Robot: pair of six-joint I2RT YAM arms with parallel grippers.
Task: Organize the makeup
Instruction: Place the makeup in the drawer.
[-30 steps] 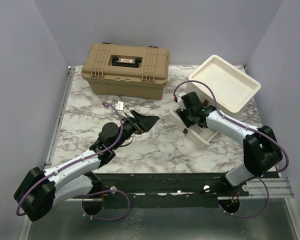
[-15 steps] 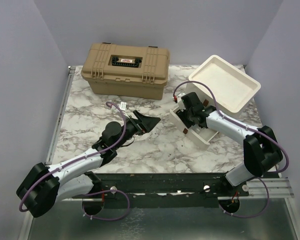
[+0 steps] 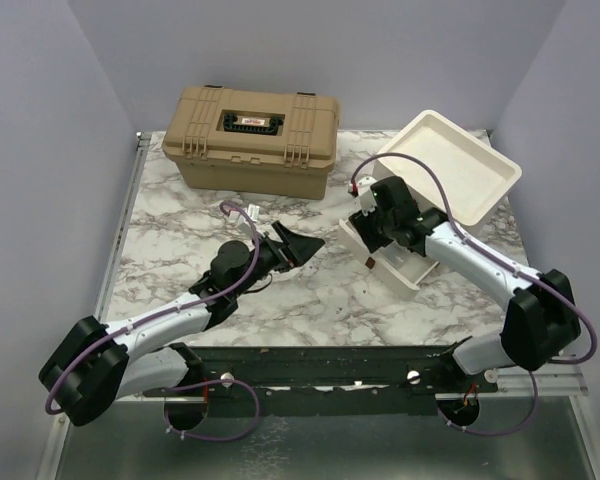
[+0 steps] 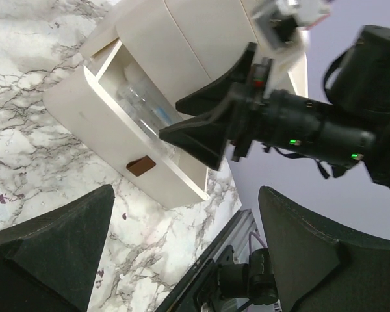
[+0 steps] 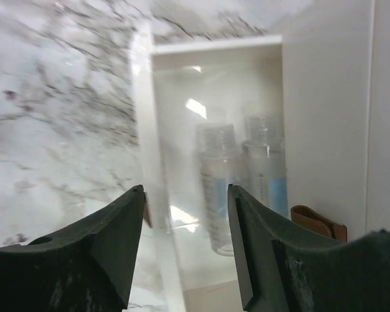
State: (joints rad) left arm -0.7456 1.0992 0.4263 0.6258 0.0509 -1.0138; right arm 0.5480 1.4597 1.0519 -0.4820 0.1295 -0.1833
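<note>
The makeup in view is two small clear tubes with pale blue labels (image 5: 266,172), lying side by side in the pulled-out drawer (image 5: 145,97) of the white box (image 3: 405,272). My right gripper (image 5: 185,190) hangs just above that drawer, open, with nothing between its fingers. From above, the right gripper (image 3: 372,228) sits over the box's left end. My left gripper (image 3: 298,248) is wide open and empty above the marble, left of the box. The left wrist view shows the left gripper (image 4: 186,192) facing the drawer (image 4: 110,133), the tubes (image 4: 146,107) and the right gripper (image 4: 172,120).
A big tan latched case (image 3: 250,135) stands at the back left. The drawer box has a white tray-like top. Brown pull tabs (image 5: 315,222) mark the drawer fronts. The dark rail (image 3: 330,362) runs along the near table edge.
The right gripper has opened wider and drawn slightly up and back from the drawer. The left arm has come down a little, its jaws unchanged.
</note>
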